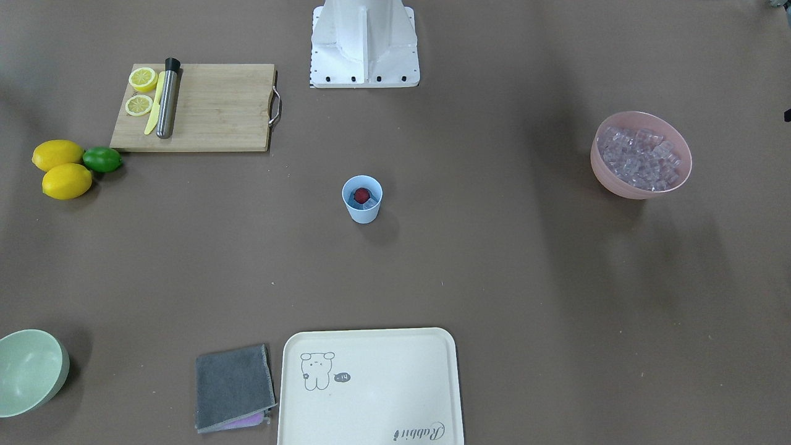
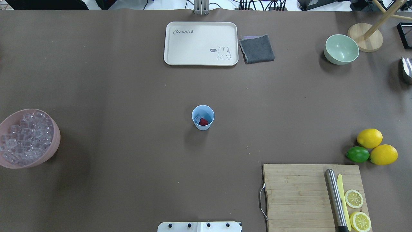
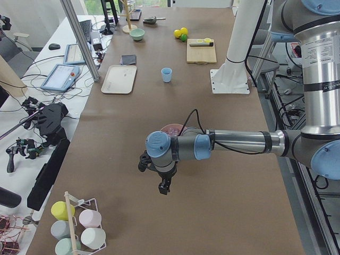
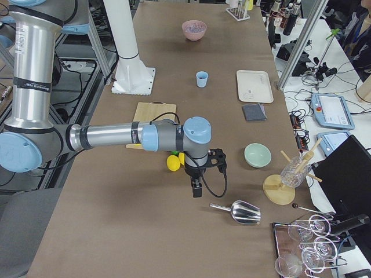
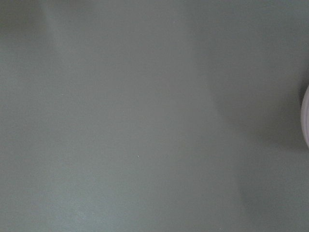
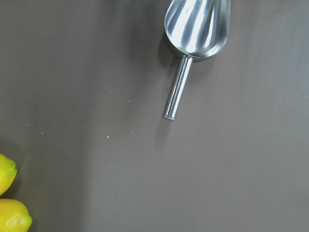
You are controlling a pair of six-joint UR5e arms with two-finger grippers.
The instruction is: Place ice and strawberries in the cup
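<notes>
The pale-blue cup [image 1: 362,210] stands upright at the table's middle and also shows in the overhead view [image 2: 203,126]. Inside it lie the red strawberry [image 1: 361,195] and a clear ice cube [image 1: 371,203]. Several more ice cubes [image 1: 642,157] fill the pink bowl [image 1: 618,185]. My left gripper [image 3: 163,187] hangs over bare table beside the pink bowl, far from the cup. My right gripper [image 4: 197,190] hangs near the lemons and a metal scoop [image 4: 243,212]. Both grippers show only in the side views, so I cannot tell whether they are open or shut.
A wooden cutting board [image 1: 216,108] holds lemon halves, a yellow knife and a steel muddler. Two lemons and a lime [image 1: 102,159] lie beside it. A cream tray [image 1: 371,386], a grey cloth [image 1: 233,386] and a pale-green bowl [image 1: 31,371] sit along the far edge.
</notes>
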